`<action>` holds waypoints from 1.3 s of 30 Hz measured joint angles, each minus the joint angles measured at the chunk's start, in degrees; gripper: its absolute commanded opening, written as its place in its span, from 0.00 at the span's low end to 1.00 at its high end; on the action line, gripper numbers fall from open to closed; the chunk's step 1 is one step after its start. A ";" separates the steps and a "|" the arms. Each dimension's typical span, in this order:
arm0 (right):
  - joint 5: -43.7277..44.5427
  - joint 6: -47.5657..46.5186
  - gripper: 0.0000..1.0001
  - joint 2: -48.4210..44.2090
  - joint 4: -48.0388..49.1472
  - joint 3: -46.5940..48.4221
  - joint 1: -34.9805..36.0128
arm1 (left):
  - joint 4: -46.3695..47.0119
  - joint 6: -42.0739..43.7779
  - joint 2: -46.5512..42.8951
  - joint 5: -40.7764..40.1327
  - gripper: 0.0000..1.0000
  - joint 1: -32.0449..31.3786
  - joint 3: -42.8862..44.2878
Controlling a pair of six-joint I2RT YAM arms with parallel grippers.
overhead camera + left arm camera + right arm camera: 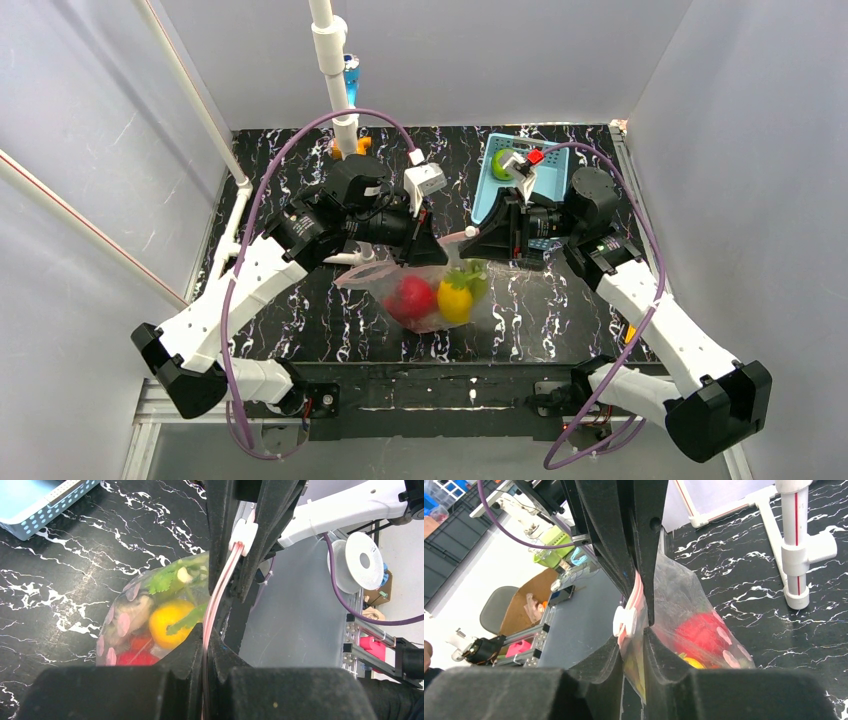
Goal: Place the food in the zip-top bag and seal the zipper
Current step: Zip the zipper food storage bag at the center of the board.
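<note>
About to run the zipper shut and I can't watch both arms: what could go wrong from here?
1. Green leaves sit high in the zip-top bag, close to the zipper; they could jam in the seal.
2. The left fingers pinch only the thin strip; a hard pull by the right fingers near the white slider may slip it free.
3. A green fruit lies in the blue basket, so sealing now may leave it out.

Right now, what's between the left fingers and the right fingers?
A short stretch of the pink zipper, carrying its white slider. The top view shows the strip; both wrist views show the slider.
</note>
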 measured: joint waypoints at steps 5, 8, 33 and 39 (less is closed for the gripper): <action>-0.33 0.21 0.01 0.17 0.64 0.00 0.00 | 0.09 -0.69 -0.09 0.11 0.38 0.00 -0.02; -0.34 -0.08 0.01 0.17 0.18 0.00 0.00 | 1.18 -1.84 -0.27 1.18 0.57 0.00 0.11; -1.01 -2.85 0.01 -1.42 -3.36 0.00 0.02 | 8.03 -19.09 10.10 7.94 0.54 1.03 11.76; -0.76 -3.04 0.01 -1.42 -3.52 0.00 0.02 | 10.16 -20.34 9.92 9.34 0.35 1.03 10.92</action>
